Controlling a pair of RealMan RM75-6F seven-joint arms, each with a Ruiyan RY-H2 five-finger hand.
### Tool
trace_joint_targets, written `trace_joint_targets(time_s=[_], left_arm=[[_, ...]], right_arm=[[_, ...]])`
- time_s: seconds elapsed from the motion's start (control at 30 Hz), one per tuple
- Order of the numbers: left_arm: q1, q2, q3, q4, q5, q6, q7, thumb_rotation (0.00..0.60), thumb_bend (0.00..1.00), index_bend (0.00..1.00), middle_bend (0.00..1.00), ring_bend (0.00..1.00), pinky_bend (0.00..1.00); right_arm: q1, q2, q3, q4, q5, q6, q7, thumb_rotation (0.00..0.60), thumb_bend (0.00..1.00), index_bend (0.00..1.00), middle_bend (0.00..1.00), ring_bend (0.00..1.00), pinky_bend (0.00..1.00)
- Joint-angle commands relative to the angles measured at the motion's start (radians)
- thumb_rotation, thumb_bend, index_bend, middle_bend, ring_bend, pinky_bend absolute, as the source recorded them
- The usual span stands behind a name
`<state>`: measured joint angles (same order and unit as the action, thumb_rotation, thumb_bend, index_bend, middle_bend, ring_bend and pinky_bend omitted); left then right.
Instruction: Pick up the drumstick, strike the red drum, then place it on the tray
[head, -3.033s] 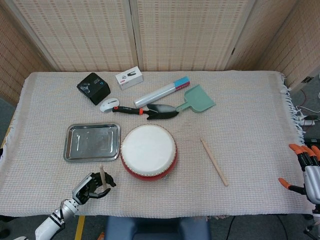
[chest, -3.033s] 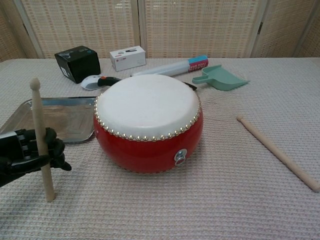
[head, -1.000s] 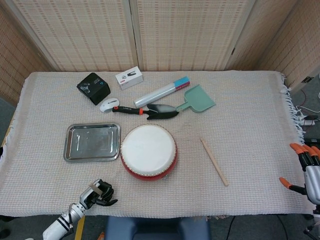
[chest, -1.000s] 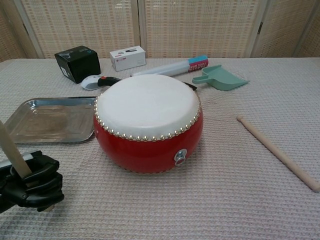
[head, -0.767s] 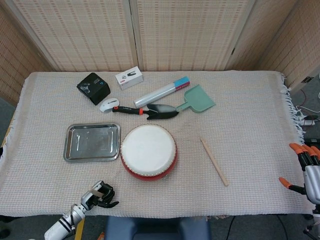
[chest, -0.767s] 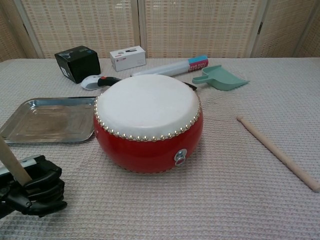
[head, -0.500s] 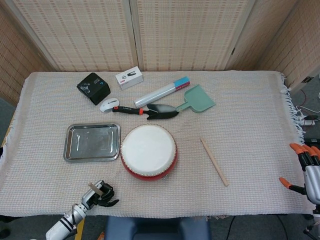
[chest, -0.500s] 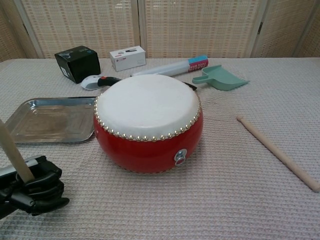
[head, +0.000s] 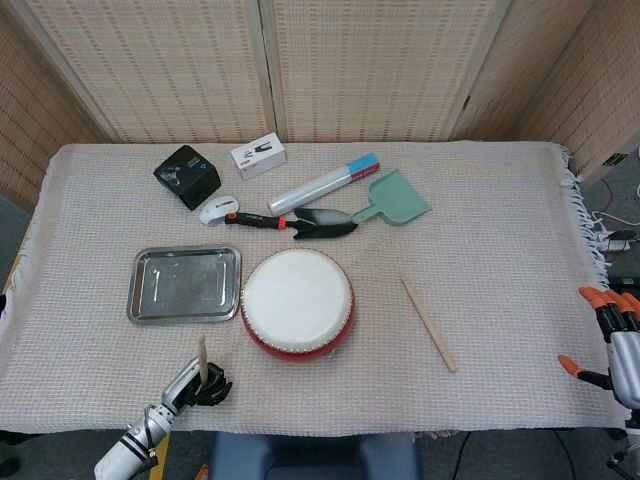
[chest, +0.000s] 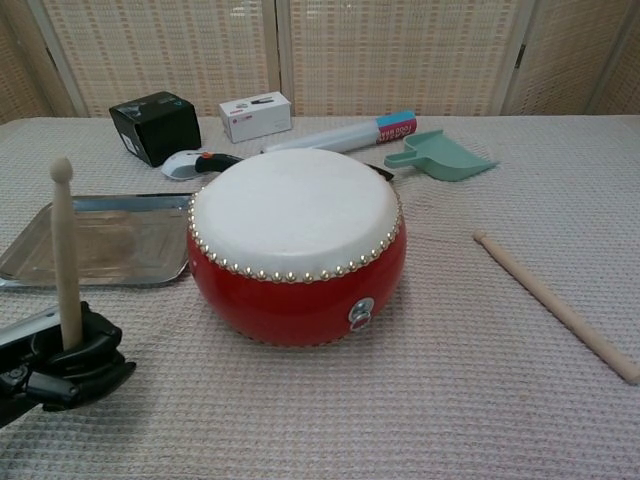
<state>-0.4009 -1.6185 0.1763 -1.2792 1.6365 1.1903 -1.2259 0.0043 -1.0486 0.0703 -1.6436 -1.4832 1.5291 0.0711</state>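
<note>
Change noted: half a second ago the drumstick (chest: 65, 250) was tilted, its head out of the chest view; it is now stood nearly upright, head in full view. Three seconds ago the left hand (chest: 70, 362) was held higher and nearer the tray; it is now set low at the near table edge. Judged: the stick is being re-cocked, and no strike can be confirmed from what is seen.

Left hand fingers (chest: 98, 352): curled tight and clamped around the lower shaft, the rest of the stick rising straight above them. The butt end is hidden inside the fist.

The red drum (chest: 297, 243) lies to the right of and beyond the fingers, well apart, not touched. The tray (chest: 30, 245) lies directly beyond the fingers, with nothing seen in it.

A second stick (head: 428, 323) lies far to the right of the drum, untouched.

Right hand (head: 618, 335): seen only at the frame edge, nothing seen in it; finger spread cannot be told.
</note>
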Motion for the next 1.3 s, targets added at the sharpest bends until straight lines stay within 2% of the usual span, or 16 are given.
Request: trace_joint_targets(time_s=[0.03, 0.13, 0.23, 0.43, 0.57, 0.67, 0.87, 0.97, 1.17, 1.3], left_arm=[[0.001, 0.010, -0.010, -0.006, -0.001, 0.013, 0.011, 0.600, 0.63, 1.00, 1.00, 1.00, 1.00], [-0.009, 0.051, -0.031, -0.032, 0.006, 0.036, 0.043, 0.600, 0.64, 1.00, 1.00, 1.00, 1.00], [-0.028, 0.111, -0.076, -0.060, -0.006, 0.053, 0.152, 0.600, 0.64, 1.00, 1.00, 1.00, 1.00], [-0.069, 0.225, -0.199, -0.135, -0.101, 0.038, 0.577, 0.600, 0.63, 1.00, 1.00, 1.00, 1.00], [-0.110, 0.274, -0.269, -0.193, -0.188, -0.013, 0.855, 0.600, 0.63, 1.00, 1.00, 1.00, 1.00], [-0.137, 0.262, -0.316, -0.215, -0.251, -0.030, 1.027, 0.600, 0.63, 1.00, 1.00, 1.00, 1.00], [-0.205, 0.208, -0.377, -0.241, -0.363, -0.064, 1.347, 0.600, 0.62, 1.00, 1.00, 1.00, 1.00], [-0.236, 0.182, -0.399, -0.250, -0.418, -0.079, 1.463, 0.600, 0.62, 1.00, 1.00, 1.00, 1.00], [-0.288, 0.133, -0.398, -0.205, -0.512, -0.103, 1.701, 0.600, 0.62, 1.00, 1.00, 1.00, 1.00], [-0.307, 0.101, -0.388, -0.187, -0.562, -0.106, 1.803, 0.600, 0.61, 1.00, 1.00, 1.00, 1.00]], right_arm=[[-0.001, 0.001, 0.000, 0.000, -0.002, 0.002, 0.001, 0.600, 0.10, 0.14, 0.13, 0.00, 0.10], [-0.001, 0.002, 0.000, 0.002, -0.007, 0.005, 0.005, 0.600, 0.10, 0.14, 0.13, 0.00, 0.10], [0.001, 0.005, 0.003, 0.006, -0.011, 0.010, 0.007, 0.600, 0.10, 0.14, 0.13, 0.00, 0.10], [0.006, 0.014, 0.016, 0.004, -0.020, 0.026, 0.000, 0.600, 0.10, 0.14, 0.13, 0.00, 0.10], [0.013, 0.015, 0.018, 0.005, -0.030, 0.025, 0.005, 0.600, 0.10, 0.14, 0.13, 0.00, 0.10], [0.016, 0.014, 0.018, 0.010, -0.033, 0.023, 0.014, 0.600, 0.10, 0.14, 0.13, 0.00, 0.10], [0.021, 0.012, 0.017, 0.020, -0.043, 0.022, 0.032, 0.600, 0.10, 0.14, 0.13, 0.00, 0.10], [0.020, 0.014, 0.016, 0.025, -0.046, 0.027, 0.041, 0.600, 0.10, 0.14, 0.13, 0.00, 0.10], [0.014, 0.012, 0.013, 0.041, -0.043, 0.032, 0.063, 0.600, 0.10, 0.14, 0.13, 0.00, 0.10], [0.013, 0.007, 0.012, 0.055, -0.040, 0.032, 0.076, 0.600, 0.10, 0.14, 0.13, 0.00, 0.10]])
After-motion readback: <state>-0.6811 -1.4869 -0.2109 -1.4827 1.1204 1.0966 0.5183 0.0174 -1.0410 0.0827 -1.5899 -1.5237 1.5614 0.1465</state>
